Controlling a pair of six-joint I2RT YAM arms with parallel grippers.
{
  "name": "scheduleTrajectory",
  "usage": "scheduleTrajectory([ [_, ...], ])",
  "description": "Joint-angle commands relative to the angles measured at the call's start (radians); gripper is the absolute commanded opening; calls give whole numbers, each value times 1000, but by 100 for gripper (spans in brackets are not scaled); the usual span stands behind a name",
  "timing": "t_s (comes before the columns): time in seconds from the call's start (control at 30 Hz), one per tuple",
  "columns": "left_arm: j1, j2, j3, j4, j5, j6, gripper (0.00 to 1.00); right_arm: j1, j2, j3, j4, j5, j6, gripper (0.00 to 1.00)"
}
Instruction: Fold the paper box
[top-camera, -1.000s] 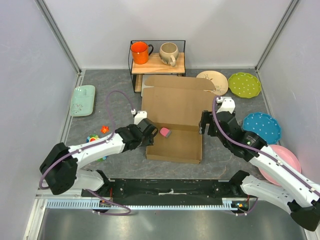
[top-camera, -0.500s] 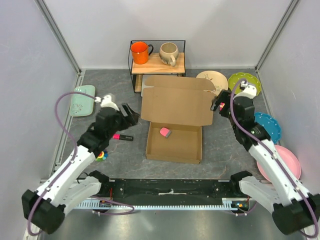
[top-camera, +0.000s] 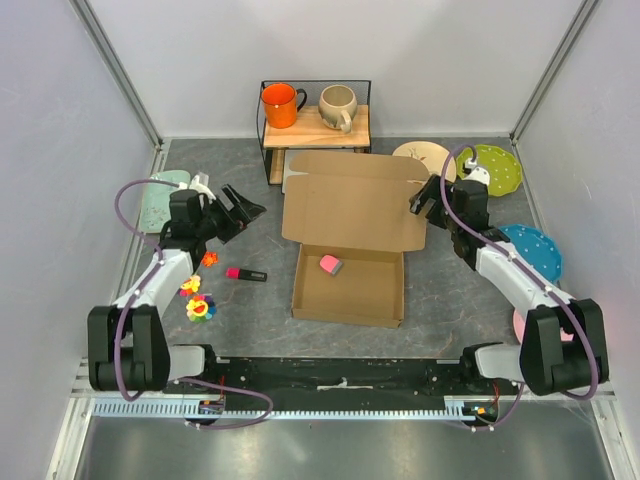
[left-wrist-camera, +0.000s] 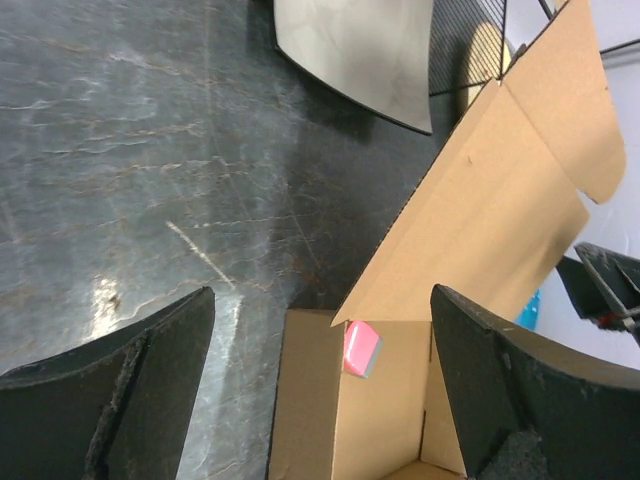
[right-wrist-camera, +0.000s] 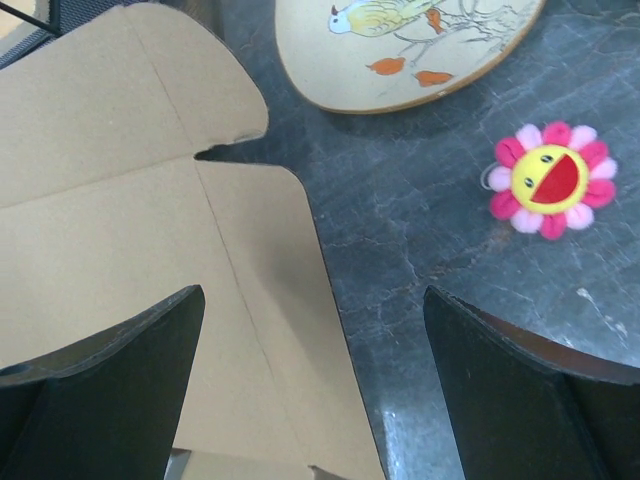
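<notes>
— Step in hand, as you read it?

— Closing the lid, I judge. The paper box (top-camera: 349, 240) sits mid-surface between the two arms. Its shallow tray is toward the arm bases with the walls already up, and a small pink block (top-camera: 330, 264) lies inside. The lid is not yet over the tray.

— And the tools?

— The left tool (top-camera: 240, 208) hangs off the box's left side, well apart from it. Its fingers are spread with nothing between them, and its wrist view shows only the grey surface (left-wrist-camera: 150, 150) and the box in the gap. The right tool (top-camera: 425, 204) is just beside the lid's right edge, likewise spread and empty. Whether it touches the cardboard I cannot tell.

— Which way does the box point?

— Its long axis runs near to far. The tray is at the near end, and the lid rises from the tray's rear crease and leans away toward the wire rack (top-camera: 315, 120). The tuck flap with its rounded ears is at the far end. The tray's own long side lies left to right.

— Next move?

— Probably both tools reach the lid's side edges or far flap and swing it about the crease toward the bases. The tray must not slide meanwhile. The flap then has to tuck inside the front wall.
</notes>
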Motion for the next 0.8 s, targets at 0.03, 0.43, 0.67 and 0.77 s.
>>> scheduleTrajectory([
  [0.03, 6, 83, 33, 201, 218, -63, 96, -5, 88, 38, 128, -68, -5, 98],
  [0.43, 3, 166, 103, 219, 267, -58, 96, 4, 131, 14, 232, -148, -11, 63],
  [0.67, -9, 179, 103, 222, 272, -51, 96, 58, 110, 35, 200, -146, -71, 36],
  [0.77, -9, 174, 106, 209, 260, -37, 96, 87, 93, 40, 178, -133, -97, 29],
])
